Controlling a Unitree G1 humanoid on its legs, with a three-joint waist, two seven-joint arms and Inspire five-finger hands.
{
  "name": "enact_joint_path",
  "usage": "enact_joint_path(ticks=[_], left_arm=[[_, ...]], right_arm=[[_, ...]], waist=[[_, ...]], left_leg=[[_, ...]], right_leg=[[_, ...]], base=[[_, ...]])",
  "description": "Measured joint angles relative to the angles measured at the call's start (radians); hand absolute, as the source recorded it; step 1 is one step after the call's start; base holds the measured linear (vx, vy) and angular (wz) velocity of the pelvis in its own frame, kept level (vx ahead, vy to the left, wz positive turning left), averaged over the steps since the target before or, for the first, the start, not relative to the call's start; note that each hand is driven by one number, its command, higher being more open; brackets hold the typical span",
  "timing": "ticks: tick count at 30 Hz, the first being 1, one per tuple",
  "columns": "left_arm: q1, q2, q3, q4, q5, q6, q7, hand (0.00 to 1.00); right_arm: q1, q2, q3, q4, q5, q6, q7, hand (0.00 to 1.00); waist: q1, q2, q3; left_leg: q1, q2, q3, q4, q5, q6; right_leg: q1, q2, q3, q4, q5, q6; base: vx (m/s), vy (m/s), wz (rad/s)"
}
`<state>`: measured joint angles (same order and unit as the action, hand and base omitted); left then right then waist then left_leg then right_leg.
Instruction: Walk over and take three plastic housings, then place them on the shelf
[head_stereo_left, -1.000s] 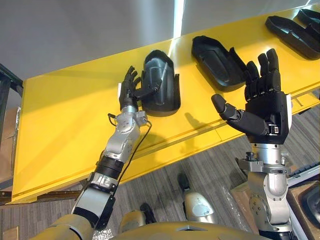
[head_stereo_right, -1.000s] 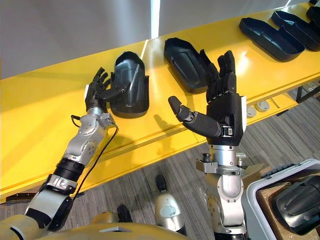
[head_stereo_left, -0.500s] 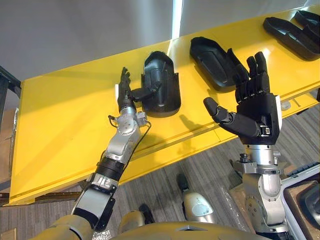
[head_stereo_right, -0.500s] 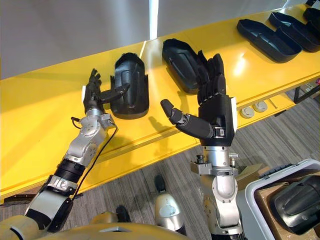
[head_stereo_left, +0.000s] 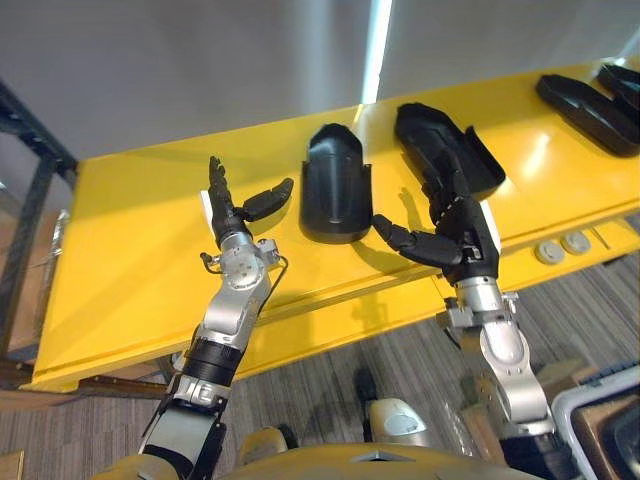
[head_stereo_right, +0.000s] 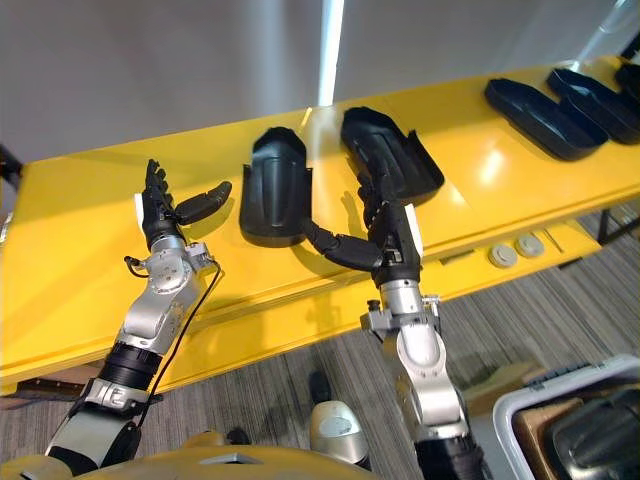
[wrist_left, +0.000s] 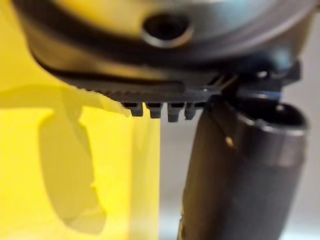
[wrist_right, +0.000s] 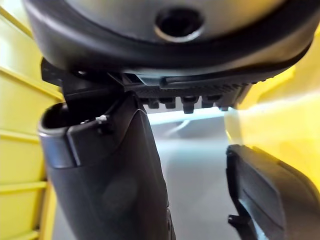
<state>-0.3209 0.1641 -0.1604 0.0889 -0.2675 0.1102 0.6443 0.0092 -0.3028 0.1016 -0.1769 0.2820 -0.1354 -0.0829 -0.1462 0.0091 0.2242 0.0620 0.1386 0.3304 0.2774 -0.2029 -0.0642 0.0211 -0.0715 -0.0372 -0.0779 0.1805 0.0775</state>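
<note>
Finding the nearest housing (head_stereo_left: 337, 185) on the yellow counter (head_stereo_left: 130, 290), between the two arms: a glossy black plastic shell, rounded at the far end, cut square at the near end, with small tabs at its sides. Noting a second housing (head_stereo_left: 445, 150) just right of it, longer, set at an angle, with a flared lip. Spotting three more housings (head_stereo_right: 530, 118) close together at the counter's far right end. Holding nothing in the left robot hand (head_stereo_left: 228, 212), raised left of the nearest housing, fingers straight, thumb spread toward the shell but clear of it. Holding nothing in the right robot hand (head_stereo_left: 465, 235) either, fingers straight, thumb out, raised before the two near housings. Glimpsing a pale bin (head_stereo_right: 507, 425) on the floor at lower right, a dark moulded part (head_stereo_right: 590, 430) inside.
</note>
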Motion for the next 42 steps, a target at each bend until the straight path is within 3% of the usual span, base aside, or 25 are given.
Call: enact_joint_path(ticks=[5,9,20,30,34,42], left_arm=[[0.084,0.030,-0.072,-0.213,0.002,-0.031,-0.165,1.00],[0.107,0.046,-0.083,-0.247,0.003,-0.073,-0.250,1.00],[0.134,0.084,-0.079,-0.234,0.003,-0.089,-0.424,1.00],[0.107,0.103,-0.080,-0.172,0.003,-0.089,-0.470,1.00],[0.031,0.125,-0.098,-0.143,0.002,-0.090,-0.472,1.00],[-0.049,0.129,-0.102,-0.064,-0.014,-0.091,-0.474,1.00]], right_arm=[[-0.239,-0.021,-0.050,0.200,0.021,0.131,-0.096,1.00],[-0.306,-0.054,-0.051,0.227,0.046,0.160,-0.088,1.00],[-0.430,-0.088,-0.076,0.343,0.062,0.260,-0.097,1.00],[-0.529,-0.088,-0.087,0.385,0.059,0.352,-0.137,1.00],[-0.562,-0.088,-0.089,0.423,0.060,0.388,-0.159,1.00],[-0.712,-0.093,-0.092,0.498,0.060,0.409,-0.161,1.00]], waist=[[0.069,0.011,-0.027],[0.096,0.016,-0.031],[0.121,0.009,-0.031],[0.119,0.007,-0.030],[0.128,-0.004,-0.024],[0.118,-0.012,0.055]], left_leg=[[-0.034,-0.006,-0.066,0.020,0.009,0.000],[-0.057,-0.006,-0.093,0.039,0.010,-0.001],[-0.087,-0.005,-0.120,0.068,0.008,0.000],[-0.088,-0.005,-0.118,0.069,0.008,0.000],[-0.104,-0.004,-0.117,0.069,0.009,0.000],[-0.120,-0.004,-0.114,0.072,0.010,0.001]], right_leg=[[0.015,-0.011,-0.071,0.000,-0.008,-0.007],[0.016,-0.013,-0.097,0.000,-0.010,-0.007],[0.015,-0.015,-0.122,0.000,-0.004,-0.008],[0.013,-0.015,-0.120,0.000,-0.003,-0.008],[-0.003,-0.014,-0.116,0.000,0.000,-0.012],[-0.022,-0.013,-0.107,0.000,0.007,-0.017]], base=[[-0.09,-0.030,0.37],[-0.06,-0.025,0.22],[-0.03,-0.005,0.07],[-0.01,-0.002,0.00],[-0.04,-0.009,-0.01],[-0.02,0.001,-0.02]])
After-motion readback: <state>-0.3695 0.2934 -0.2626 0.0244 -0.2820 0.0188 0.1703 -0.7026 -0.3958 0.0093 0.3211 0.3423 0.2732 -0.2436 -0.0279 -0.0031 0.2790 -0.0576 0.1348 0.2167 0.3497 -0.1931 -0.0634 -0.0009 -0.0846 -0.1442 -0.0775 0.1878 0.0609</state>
